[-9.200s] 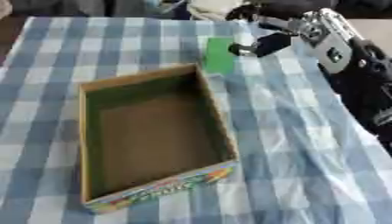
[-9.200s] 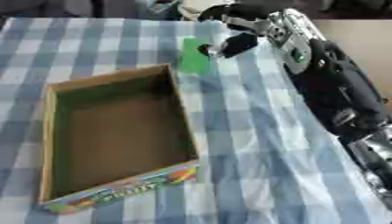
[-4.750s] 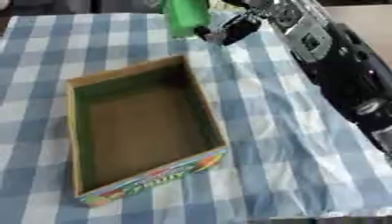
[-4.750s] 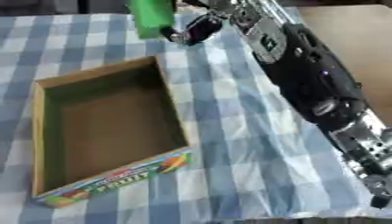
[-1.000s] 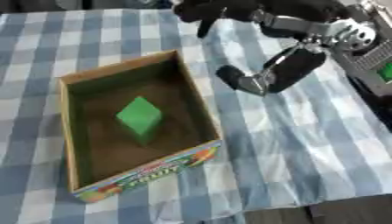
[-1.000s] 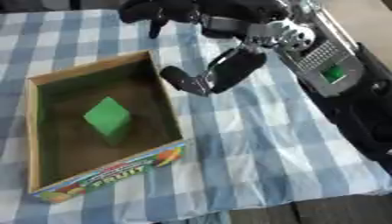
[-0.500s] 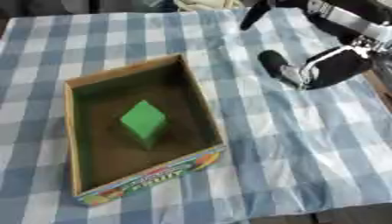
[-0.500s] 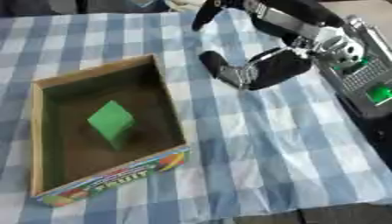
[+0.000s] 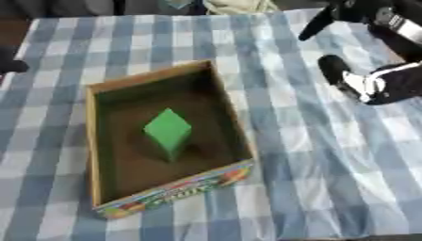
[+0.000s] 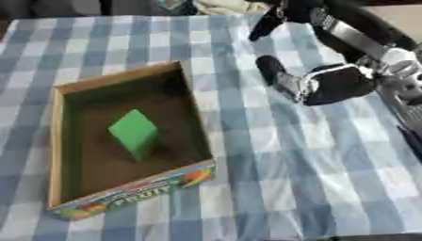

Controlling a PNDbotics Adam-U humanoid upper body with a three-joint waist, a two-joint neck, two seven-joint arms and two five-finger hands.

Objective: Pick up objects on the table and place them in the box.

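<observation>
Right hand has pulled back up and to the right since half a second ago, now off the box and above bare cloth; fingers straight and apart, holding nothing. Green block hasn't moved: inside the cardboard box, tilted on an edge, near the middle of the floor. Box's near outer wall carries a colourful printed strip with fruit pictures and the word "FRUIT". Nothing between hand and box. Blue-and-white checked tablecloth covers the table, wrinkled on the right. Something pale and bunched at the far edge, can't make out. Left hand just visible at the left edge.
</observation>
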